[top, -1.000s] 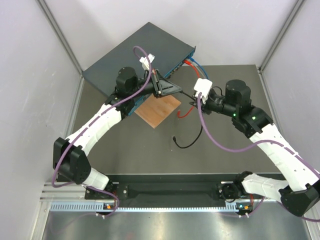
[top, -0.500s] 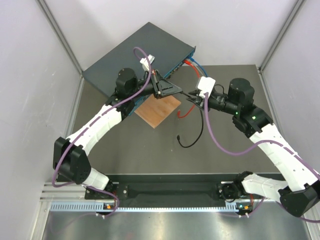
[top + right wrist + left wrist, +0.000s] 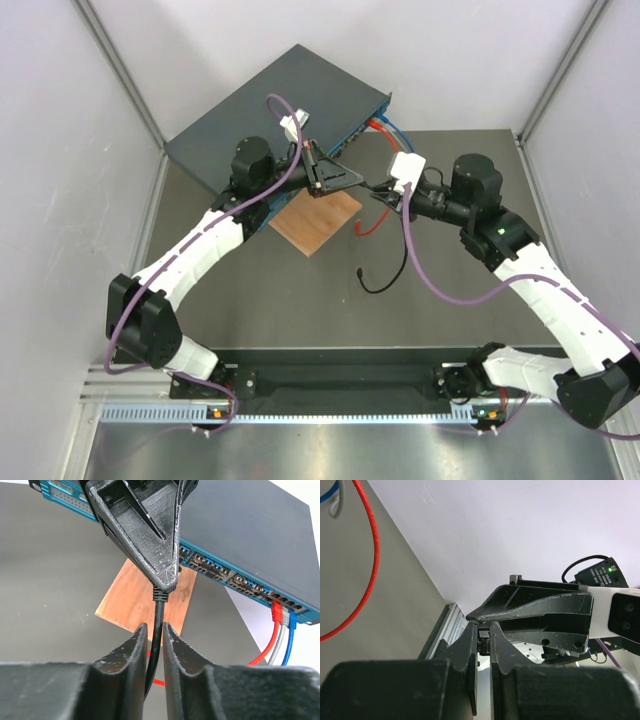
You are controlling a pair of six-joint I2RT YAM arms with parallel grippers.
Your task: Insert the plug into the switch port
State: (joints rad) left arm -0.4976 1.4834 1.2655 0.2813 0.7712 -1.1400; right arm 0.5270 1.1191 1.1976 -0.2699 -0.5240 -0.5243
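The switch is a dark slate-grey box at the back left, with a teal front edge of sockets. My left gripper hovers in front of that edge, above the table. It is shut on the black plug, which is only partly visible between its fingers. The plug's black cable runs from the left gripper's tip down between the fingers of my right gripper. The right gripper is closing on the cable, just right of the left gripper.
A brown wooden board lies in front of the switch. Red, grey and blue cables are plugged in at the switch's right end. The red cable trails on the table. The black cable's slack loop lies mid-table.
My right gripper has shifted slightly left and back, closer to the left gripper's tip. The black cable's loop and free end have been drawn a little to the right. The left arm has held still.
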